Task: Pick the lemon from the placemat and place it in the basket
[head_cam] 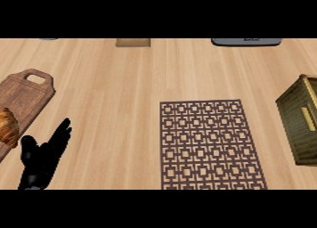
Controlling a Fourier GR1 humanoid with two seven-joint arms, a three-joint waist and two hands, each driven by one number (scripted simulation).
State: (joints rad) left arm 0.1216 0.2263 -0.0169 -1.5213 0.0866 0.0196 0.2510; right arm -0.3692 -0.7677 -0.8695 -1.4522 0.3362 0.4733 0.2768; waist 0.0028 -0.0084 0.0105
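While the left hand (41, 156) rests at the lower left, fingers straight and holding nothing, the patterned placemat (210, 144) lies bare; no lemon shows; the basket (306, 120) sits right.

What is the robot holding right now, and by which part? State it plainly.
Nothing is held. The left hand rests open, fingers straight, beside the cutting board. The right hand and the lemon are out of view.

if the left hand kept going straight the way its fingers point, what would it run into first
The left hand points up and slightly right, past the cutting board's right edge. Only bare counter lies in that line as far as visible, though height is unclear.
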